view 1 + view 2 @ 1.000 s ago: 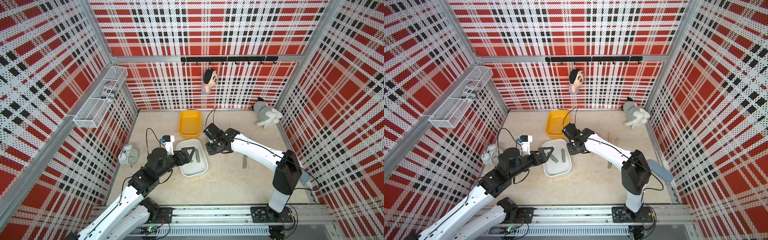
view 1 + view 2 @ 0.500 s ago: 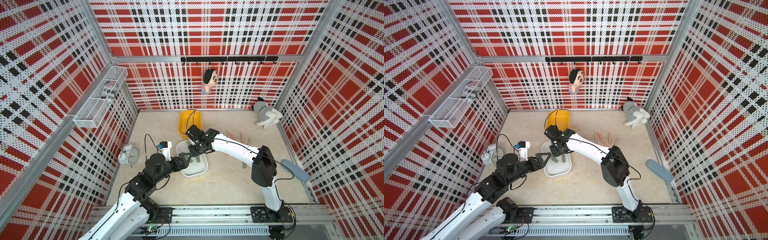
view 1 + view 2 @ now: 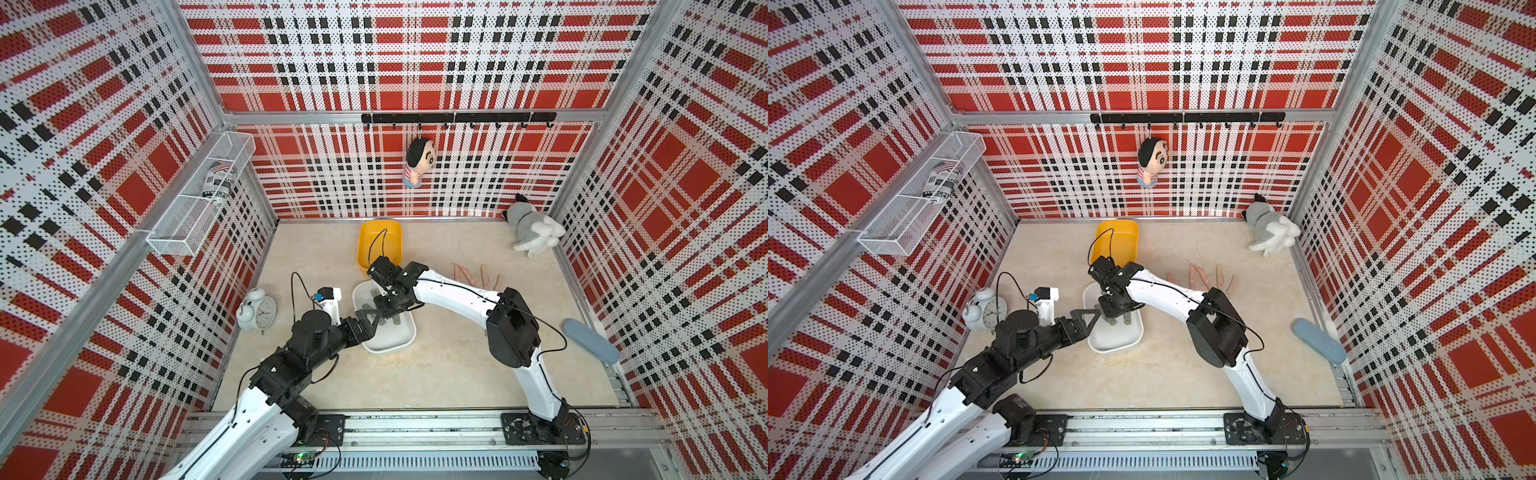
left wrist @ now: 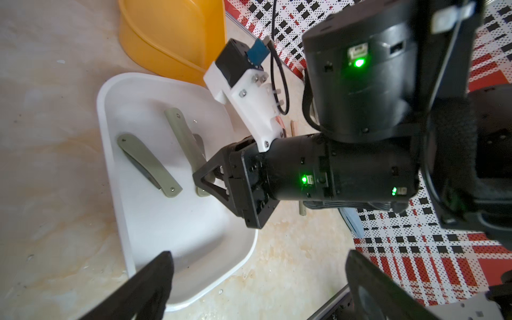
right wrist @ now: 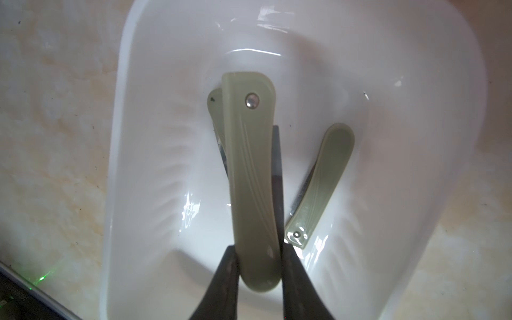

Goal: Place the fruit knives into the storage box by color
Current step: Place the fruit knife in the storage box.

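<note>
Top view: printed can point(image 3: 218, 179) in wire basket point(image 3: 172, 246), lettering illegible, possibly newsprint.

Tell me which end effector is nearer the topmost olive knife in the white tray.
Right. The right end effector grips one end of the olive knife; the left end effector hovers open at the edge of the white tray.

Top views sat high and far, looked steeply down, shared the whole scene. Both wrist cameras faced the white box point(image 5: 133, 155), close.
</note>
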